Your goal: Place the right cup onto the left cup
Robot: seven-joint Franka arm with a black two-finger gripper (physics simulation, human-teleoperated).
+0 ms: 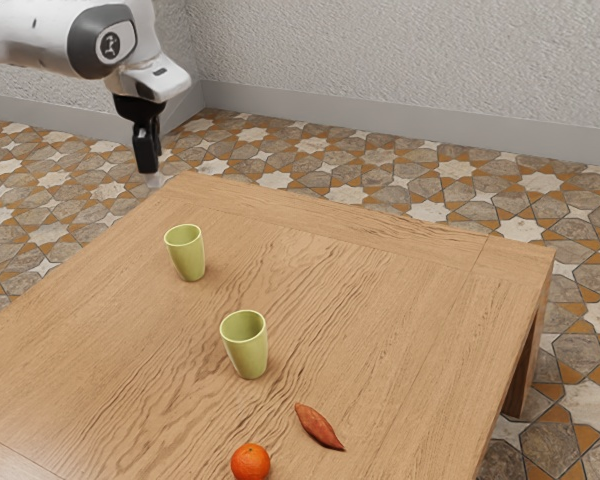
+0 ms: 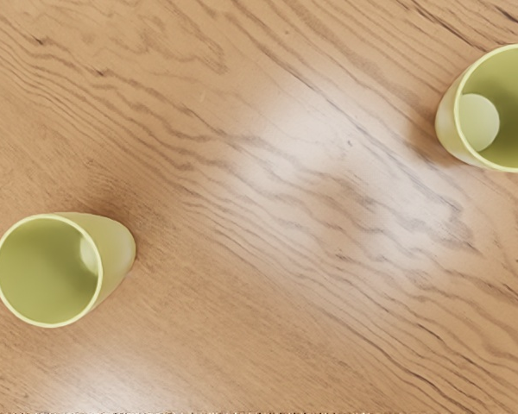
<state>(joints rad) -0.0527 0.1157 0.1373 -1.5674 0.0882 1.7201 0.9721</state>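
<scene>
Had the gripper (image 1: pixel 152 178) upper left, near a corner of the table (image 1: pixel 380 320); couldn't tell if spread or pressed together. Saw wood grain (image 1: pixel 215 298) stretch between upper cup (image 1: pixel 189 256) and lower cup (image 1: pixel 248 350), patterned floor (image 1: pixel 350 160) beyond.

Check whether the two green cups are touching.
Apart: the exterior view shows bare tabletop between the farther cup and the nearer cup; the wrist view does too.
</scene>
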